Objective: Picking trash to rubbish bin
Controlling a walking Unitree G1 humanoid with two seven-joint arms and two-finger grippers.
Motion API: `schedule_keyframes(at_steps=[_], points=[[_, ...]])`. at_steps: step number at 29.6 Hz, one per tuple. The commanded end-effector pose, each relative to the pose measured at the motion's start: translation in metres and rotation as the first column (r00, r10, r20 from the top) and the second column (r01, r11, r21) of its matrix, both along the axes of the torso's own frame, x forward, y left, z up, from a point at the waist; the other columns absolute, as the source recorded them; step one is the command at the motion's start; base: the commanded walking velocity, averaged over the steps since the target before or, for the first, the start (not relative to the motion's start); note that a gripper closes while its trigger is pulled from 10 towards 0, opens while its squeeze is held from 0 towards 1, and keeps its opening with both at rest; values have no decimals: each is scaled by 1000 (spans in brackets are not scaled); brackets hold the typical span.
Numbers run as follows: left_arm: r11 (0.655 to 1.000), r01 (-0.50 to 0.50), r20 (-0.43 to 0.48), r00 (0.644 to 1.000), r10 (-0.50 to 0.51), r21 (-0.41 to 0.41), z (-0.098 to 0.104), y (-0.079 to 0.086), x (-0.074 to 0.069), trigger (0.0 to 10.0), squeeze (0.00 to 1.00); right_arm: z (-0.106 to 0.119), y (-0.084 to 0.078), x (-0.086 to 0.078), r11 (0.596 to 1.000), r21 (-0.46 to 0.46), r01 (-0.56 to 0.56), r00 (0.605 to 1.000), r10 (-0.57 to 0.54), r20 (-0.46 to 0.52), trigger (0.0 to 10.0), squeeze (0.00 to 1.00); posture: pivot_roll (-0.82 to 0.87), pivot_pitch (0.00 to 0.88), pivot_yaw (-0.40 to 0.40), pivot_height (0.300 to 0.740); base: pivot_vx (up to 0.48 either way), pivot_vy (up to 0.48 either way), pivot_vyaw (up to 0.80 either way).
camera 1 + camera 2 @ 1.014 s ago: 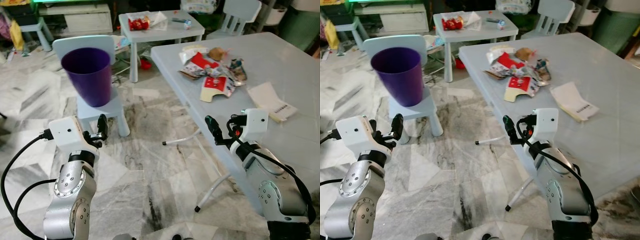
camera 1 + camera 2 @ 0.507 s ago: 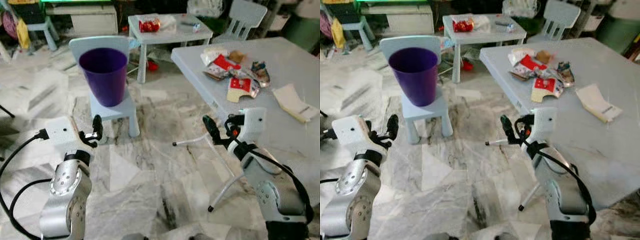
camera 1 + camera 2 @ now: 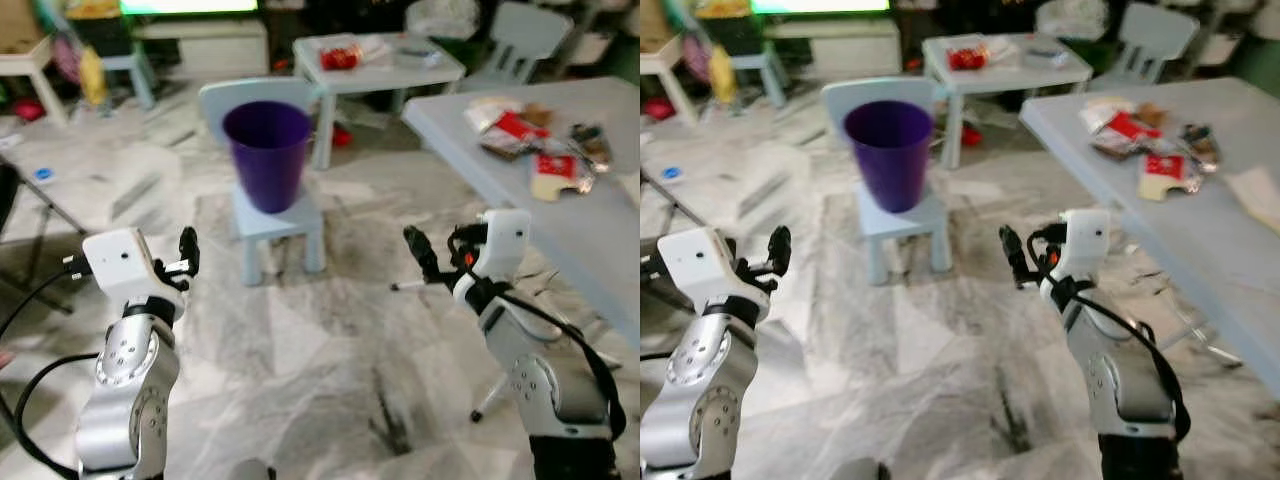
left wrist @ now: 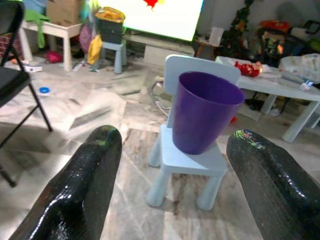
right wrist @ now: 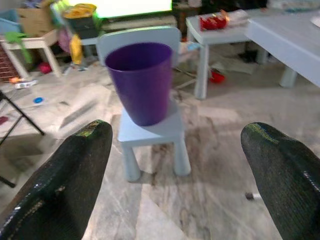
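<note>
A purple rubbish bin (image 3: 268,150) stands on a small light-blue chair (image 3: 278,216) ahead of me, slightly left of centre. The trash, a pile of wrappers and cartons (image 3: 532,142), lies on the grey table (image 3: 600,235) at the right. My left gripper (image 3: 187,248) is held low at the left, open and empty. Between its fingers (image 4: 95,165) the left wrist view looks at the bin (image 4: 204,112). My right gripper (image 3: 417,252) hangs over the floor beside the table's near edge, also open and empty, and its wrist view faces the bin (image 5: 142,80).
A small white table (image 3: 400,72) with a red wrapper (image 3: 342,58) stands behind the bin, and a pale chair (image 3: 520,30) is beyond it. A black folding chair (image 4: 15,75) is at the left. The grey table's metal legs (image 3: 495,395) reach onto the marble floor.
The whole view has swung to the left, so the bin and the table now sit further right in the picture. Both grippers stay open and empty in front of me.
</note>
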State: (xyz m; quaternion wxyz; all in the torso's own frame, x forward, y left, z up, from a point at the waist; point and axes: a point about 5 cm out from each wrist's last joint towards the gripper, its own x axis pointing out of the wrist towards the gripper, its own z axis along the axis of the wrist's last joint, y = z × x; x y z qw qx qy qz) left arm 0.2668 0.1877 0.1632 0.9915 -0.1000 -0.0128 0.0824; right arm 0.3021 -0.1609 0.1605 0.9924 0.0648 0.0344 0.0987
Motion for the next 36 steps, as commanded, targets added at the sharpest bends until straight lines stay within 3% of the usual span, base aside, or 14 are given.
schedule_keyframes(at_steps=[1, 3, 6, 16, 28, 30, 34, 36], points=[[1000, 21, 15, 1000, -21, -7, 4, -5, 3, 10000, 0, -3, -9, -1, 999, 4, 49, 999, -49, -18, 10000, 0, 77, 114, -60, 740, 0, 0, 0], [999, 30, 25, 999, -30, -23, 6, -3, 4, 10000, 0, -3, -10, 0, 998, 31, 48, 999, -47, -28, 10000, 0, 76, 115, -59, 740, 0, 0, 0], [998, 18, 31, 999, -16, -60, 7, 1, 6, 10000, 0, -5, -12, -2, 998, -23, 66, 997, -66, -44, 10000, 0, 74, 115, -58, 740, 0, 0, 0], [998, 25, 28, 999, -23, -57, 7, 4, 9, 10000, 0, -3, -15, -4, 996, 10, 84, 996, -84, -32, 10000, 0, 71, 115, -55, 740, 0, 0, 0], [997, 29, 31, 999, -27, -65, 6, 6, 10, 10000, 0, 4, -22, -1, 989, 8, 146, 989, -146, 10, 10000, 0, 71, 117, -56, 740, 0, 0, -770], [998, 27, 31, 999, -25, -49, 7, 7, 11, 10000, 0, 10, -27, 0, 984, 16, 177, 983, -178, 43, 10000, 0, 71, 117, -56, 740, 0, 0, -775], [994, 43, 141, 988, -57, 102, 21, 5, 11, 10000, 0, 34, -31, 2, 979, 62, 195, 966, -202, 161, 10000, 0, 66, 118, -47, 740, 0, 0, -353], [993, 37, 149, 987, -54, 113, 22, 6, 11, 10000, 0, 37, -31, 2, 979, 66, 193, 964, -201, 173, 10000, 0, 64, 118, -45, 740, 0, 0, 0]])
